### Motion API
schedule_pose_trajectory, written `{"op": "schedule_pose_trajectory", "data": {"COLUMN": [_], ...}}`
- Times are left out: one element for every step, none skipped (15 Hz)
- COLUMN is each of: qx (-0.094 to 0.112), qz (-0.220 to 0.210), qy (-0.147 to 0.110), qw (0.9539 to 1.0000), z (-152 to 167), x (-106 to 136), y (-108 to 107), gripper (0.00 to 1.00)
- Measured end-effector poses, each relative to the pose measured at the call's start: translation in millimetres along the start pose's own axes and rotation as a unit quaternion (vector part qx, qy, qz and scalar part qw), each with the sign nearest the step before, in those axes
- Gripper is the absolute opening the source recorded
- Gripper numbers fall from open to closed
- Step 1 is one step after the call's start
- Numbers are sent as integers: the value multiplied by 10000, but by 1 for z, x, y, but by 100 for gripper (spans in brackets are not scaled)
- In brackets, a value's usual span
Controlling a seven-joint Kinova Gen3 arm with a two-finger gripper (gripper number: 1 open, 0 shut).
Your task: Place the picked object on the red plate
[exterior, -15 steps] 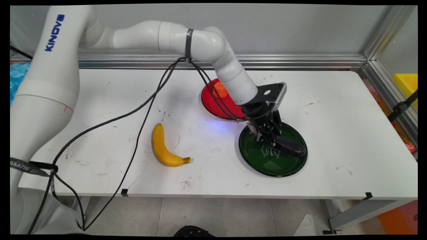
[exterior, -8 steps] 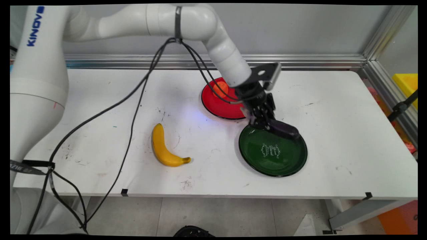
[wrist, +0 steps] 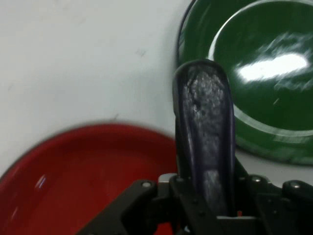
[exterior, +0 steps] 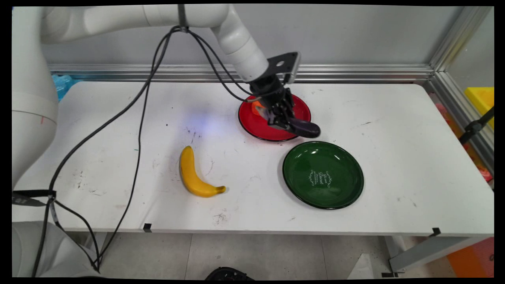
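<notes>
Main view shows the gripper (exterior: 285, 120) clamped on a dark purple eggplant (exterior: 303, 127), held above the red plate's (exterior: 256, 130) near-right rim; its long axis points toward the green plate (exterior: 347, 193) just in front.

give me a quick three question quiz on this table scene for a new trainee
1. True or false: the claw is shut on a dark purple eggplant.
2. Which plate has nothing on it? A) the red plate B) the green plate C) neither
3. Fill in: the yellow fruit lying on the table to the left of the green plate is a ____.

Key
1. True. The eggplant sticks out from the claw, above the near edge of the red plate.
2. B. The red plate holds a small orange thing.
3. banana
</notes>
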Motion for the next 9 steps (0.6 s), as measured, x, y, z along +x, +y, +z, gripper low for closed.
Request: {"op": "schedule_pose_trajectory", "data": {"qx": [92, 185, 259, 340, 396, 430, 482, 524, 554], "qz": [-97, -201, -298, -417, -506, -561, -653, -741, -808], "qy": [-52, -94, -120, -139, -157, -169, -189, -209, -223], "qw": [9999, 9996, 9991, 9985, 9978, 9974, 9965, 9957, 9949], "z": [-4, -8, -10, -12, -13, -13, -13, -13, -12], "x": [-8, -16, -23, -31, -37, -41, -48, -55, -60], "y": [-3, -6, -8, -10, -12, -13, -14, -15, -15], "gripper": [0, 0, 0, 0, 0, 0, 0, 0, 0]}}
